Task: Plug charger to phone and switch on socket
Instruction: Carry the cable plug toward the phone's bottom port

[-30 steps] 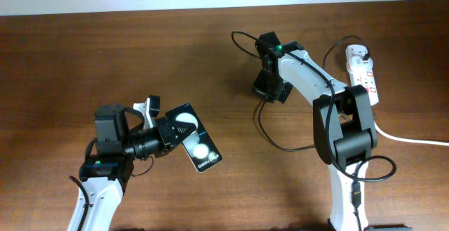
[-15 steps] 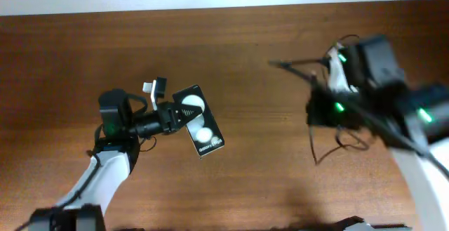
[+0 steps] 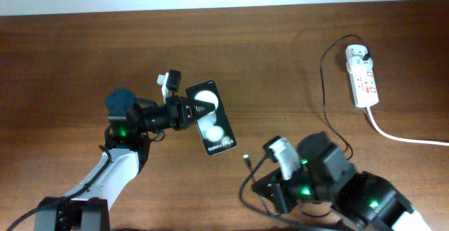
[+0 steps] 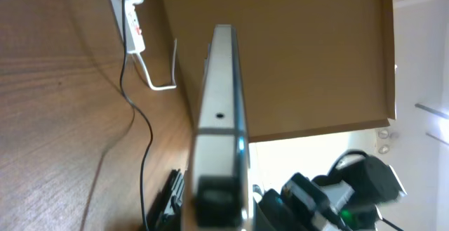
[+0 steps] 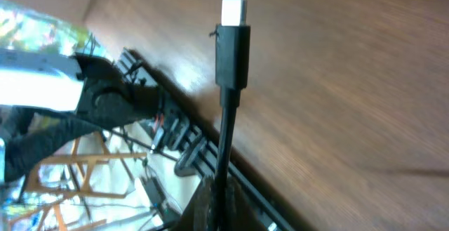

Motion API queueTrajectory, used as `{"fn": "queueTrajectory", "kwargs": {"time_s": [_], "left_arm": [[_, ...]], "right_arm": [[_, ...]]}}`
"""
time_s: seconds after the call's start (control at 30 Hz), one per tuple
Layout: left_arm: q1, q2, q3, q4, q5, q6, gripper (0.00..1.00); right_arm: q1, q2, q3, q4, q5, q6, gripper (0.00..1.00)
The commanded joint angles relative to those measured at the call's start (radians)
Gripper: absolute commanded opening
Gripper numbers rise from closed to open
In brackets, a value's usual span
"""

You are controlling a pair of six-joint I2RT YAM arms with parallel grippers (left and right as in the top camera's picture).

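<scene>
My left gripper (image 3: 195, 109) is shut on the black phone (image 3: 212, 117) and holds it lifted over the table; in the left wrist view the phone's edge (image 4: 221, 111) faces the camera. My right gripper (image 3: 261, 175) is shut on the charger cable just behind its connector tip (image 3: 247, 159), which points up-left toward the phone. In the right wrist view the tip (image 5: 233, 12) stands above the fingers (image 5: 221, 203). The black cable (image 3: 325, 83) runs to its plug head in the white socket strip (image 3: 362, 75) at the far right.
The strip's thick white cord (image 3: 407, 139) runs off the right edge. The strip also shows in the left wrist view (image 4: 133, 20). Loose cable loops lie by the front edge under my right arm (image 3: 337, 189).
My right arm has swung from the back of the table to the front centre, carrying the connector tip. My left gripper has lifted the phone up and to the right.
</scene>
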Motion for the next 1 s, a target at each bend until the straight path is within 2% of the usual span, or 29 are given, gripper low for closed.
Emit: {"fn": "queueTrajectory", "kwargs": {"time_s": [0.0,0.17,0.33,0.43,0.53,0.67,0.73,0.8,0.87,0.9,0.97], "left_arm": [[-0.001,-0.003,0.012,0.037,0.0,-0.011,0.0],[-0.001,-0.003,0.012,0.037,0.005,-0.01,0.0],[0.01,-0.003,0.012,0.037,0.004,-0.01,0.0],[0.138,-0.003,0.012,0.044,0.016,0.033,0.0],[0.264,-0.003,0.012,0.044,0.064,0.04,0.0],[0.383,-0.003,0.012,0.044,0.159,0.04,0.0],[0.423,-0.003,0.012,0.044,0.162,0.04,0.0],[0.477,-0.003,0.012,0.044,0.162,0.04,0.0],[0.502,-0.003,0.012,0.044,0.163,0.04,0.0],[0.503,-0.003,0.012,0.044,0.165,0.04,0.0],[0.503,-0.003,0.012,0.044,0.165,0.04,0.0]], "right_arm": [[0.214,0.119,-0.002,0.096,0.193,0.092,0.04],[0.258,0.256,-0.002,0.204,0.24,0.116,0.04],[0.258,0.261,0.002,0.18,0.332,0.116,0.04],[0.256,0.267,0.001,0.098,0.475,0.142,0.04],[0.256,0.339,-0.002,0.131,0.557,0.142,0.06],[0.256,0.65,-0.002,0.273,0.534,0.142,0.05],[0.256,0.734,-0.001,0.325,0.505,0.142,0.15],[0.256,0.77,-0.001,0.351,0.507,0.142,0.4],[0.256,0.771,-0.001,0.369,0.554,0.14,0.57],[0.256,0.774,-0.002,0.385,0.573,0.133,0.61],[0.256,0.798,-0.002,0.423,0.575,0.11,0.63]]}}
